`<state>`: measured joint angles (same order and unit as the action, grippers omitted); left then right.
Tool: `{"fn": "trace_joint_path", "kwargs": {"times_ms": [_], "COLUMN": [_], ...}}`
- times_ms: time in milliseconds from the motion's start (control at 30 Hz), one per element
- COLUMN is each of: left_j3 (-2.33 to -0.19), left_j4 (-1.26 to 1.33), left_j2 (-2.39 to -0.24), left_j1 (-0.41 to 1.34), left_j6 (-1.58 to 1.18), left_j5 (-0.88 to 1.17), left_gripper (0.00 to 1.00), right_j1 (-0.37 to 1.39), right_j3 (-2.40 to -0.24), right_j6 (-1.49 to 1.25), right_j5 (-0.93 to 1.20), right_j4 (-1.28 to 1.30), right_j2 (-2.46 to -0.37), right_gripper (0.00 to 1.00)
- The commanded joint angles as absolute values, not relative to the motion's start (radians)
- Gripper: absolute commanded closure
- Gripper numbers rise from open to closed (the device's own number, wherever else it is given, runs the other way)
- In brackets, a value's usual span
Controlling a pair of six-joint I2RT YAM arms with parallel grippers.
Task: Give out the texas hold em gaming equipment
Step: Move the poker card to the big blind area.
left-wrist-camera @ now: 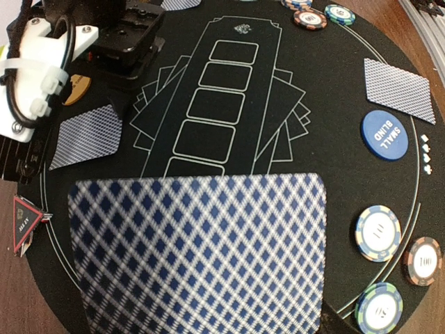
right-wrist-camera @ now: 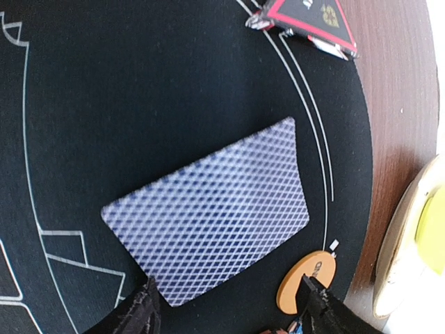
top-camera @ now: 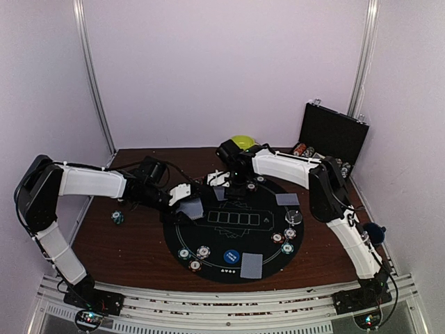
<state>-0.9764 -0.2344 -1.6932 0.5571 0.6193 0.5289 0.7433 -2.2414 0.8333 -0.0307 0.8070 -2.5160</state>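
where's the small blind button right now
Top view: the blue small blind disc lies at the near edge of the black mat, between the striped chips on its left and a face-down card on its right.

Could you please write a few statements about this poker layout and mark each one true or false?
1. The left tool holds the held card with its patterned back showing. True.
2. The blue disc reads "BIG BLIND". False: it reads "SMALL BLIND".
3. The right tool grips a card. False: its fingers stand apart above the flat card, which lies on the mat.
4. The red triangle marker lies at the mat's edge. True.
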Motion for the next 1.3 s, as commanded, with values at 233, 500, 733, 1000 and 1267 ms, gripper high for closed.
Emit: {"fn": "trace_joint_path", "kwargs": {"times_ms": [233, 500, 733, 1000, 1267], "left_j3": [-1.009, -1.01, -1.009, -1.008, -1.009], "left_j4": [-0.209, -0.21, -0.209, -0.209, -0.207], "left_j2": [-1.666, -1.667, -1.669, -1.672, -1.673], "left_j1": [0.551, 0.552, 0.551, 0.552, 0.552], "left_j6": [0.627, 0.626, 0.627, 0.627, 0.627], "left_j5": [0.558, 0.556, 0.557, 0.558, 0.558], "left_gripper": [0.4, 0.4, 0.4, 0.4, 0.4], "right_j1": [0.763, 0.766, 0.764, 0.752, 0.732], "right_j3": [-2.322, -2.322, -2.335, -2.365, -2.365], "right_j6": [0.819, 0.784, 0.762, 0.78, 0.831], "right_j5": [0.07, -0.073, -0.172, -0.224, -0.247], "right_j4": [0.876, 0.778, 0.672, 0.643, 0.634], "right_j2": [-2.567, -2.621, -2.645, -2.682, -2.689], "right_gripper": [0.26, 0.26, 0.25, 0.26, 0.25]}}
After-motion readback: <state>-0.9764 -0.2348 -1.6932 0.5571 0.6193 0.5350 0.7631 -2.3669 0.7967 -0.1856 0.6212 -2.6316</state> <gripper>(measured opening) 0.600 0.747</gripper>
